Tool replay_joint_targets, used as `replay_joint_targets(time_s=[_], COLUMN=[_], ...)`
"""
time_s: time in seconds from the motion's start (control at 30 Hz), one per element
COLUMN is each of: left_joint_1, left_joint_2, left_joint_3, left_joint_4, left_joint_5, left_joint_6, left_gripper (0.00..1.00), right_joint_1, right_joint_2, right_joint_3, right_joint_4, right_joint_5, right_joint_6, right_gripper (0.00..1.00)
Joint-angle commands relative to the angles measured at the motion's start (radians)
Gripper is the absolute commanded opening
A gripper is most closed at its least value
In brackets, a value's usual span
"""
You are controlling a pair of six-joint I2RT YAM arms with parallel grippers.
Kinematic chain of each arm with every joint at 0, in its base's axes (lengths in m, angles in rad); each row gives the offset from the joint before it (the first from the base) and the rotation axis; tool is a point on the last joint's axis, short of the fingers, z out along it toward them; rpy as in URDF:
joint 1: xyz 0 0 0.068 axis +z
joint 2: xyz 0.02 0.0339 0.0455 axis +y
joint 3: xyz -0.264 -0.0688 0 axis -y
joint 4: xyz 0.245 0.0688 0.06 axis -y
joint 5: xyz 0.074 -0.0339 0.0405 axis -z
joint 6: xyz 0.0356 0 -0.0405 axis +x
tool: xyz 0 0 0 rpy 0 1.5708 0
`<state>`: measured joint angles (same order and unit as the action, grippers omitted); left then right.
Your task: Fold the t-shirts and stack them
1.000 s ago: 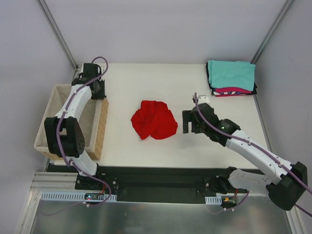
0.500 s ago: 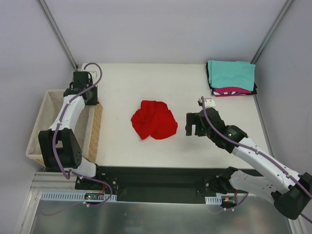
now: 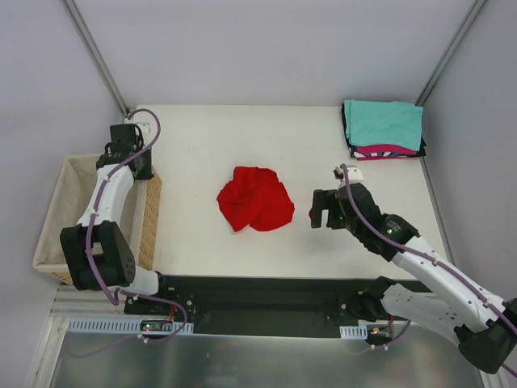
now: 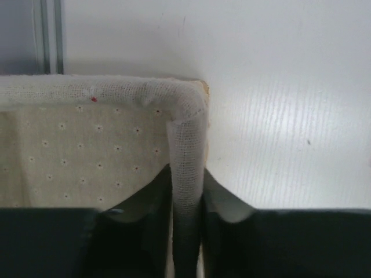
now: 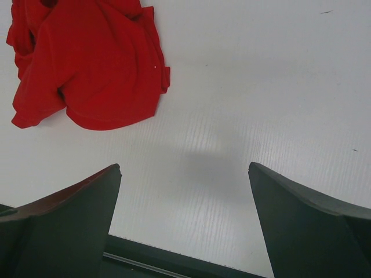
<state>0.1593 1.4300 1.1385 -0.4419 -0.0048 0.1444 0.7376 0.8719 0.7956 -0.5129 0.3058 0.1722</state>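
R tool (image 3: 321, 208), fingers spread wide w/ nothing between them, hangs over the white worktop (image 3: 202, 242) just right of the crumpled red t-shirt (image 3: 254, 198), which lies mid-worktop, apart from it. Further back at the left edge, L tool (image 4: 185, 202) is clenched on the cloth-lined rim of the basket (image 3: 150, 222), near a corner. In the far right corner sits the folded stack (image 3: 384, 129): teal on top, pink & black edges showing beneath.
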Motion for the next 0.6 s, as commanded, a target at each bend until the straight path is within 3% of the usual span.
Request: replay_joint_targets(time_s=[0.0,0.1,0.33,0.57], left_joint_1=[0.014,0.014,-0.02,-0.156], left_joint_2=[-0.048,-0.062,-0.172,-0.282], left_joint_3=[-0.025,-0.011,0.121,0.222], left_joint_4=[-0.032,-0.032,-0.063,-0.113], left_joint_5=[-0.038,-0.034,-0.078,-0.022], left_joint_6=[-0.022,-0.034,-0.107,-0.182], left_gripper=[0.42,0.99,0.99,0.99], right_joint_1=[0.006,0.003,0.005,0.005], right_joint_2=[-0.031,-0.031,-0.02,0.055], right_joint_3=[-0.01,-0.012,-0.001,0.031], right_joint_4=[-0.004,-0.003,-0.013,-0.026], right_joint_5=[0.001,-0.004,-0.013,-0.008], right_joint_6=[0.009,0.012,0.009,-0.008], right_gripper=[0.96,0.97,0.97,0.97])
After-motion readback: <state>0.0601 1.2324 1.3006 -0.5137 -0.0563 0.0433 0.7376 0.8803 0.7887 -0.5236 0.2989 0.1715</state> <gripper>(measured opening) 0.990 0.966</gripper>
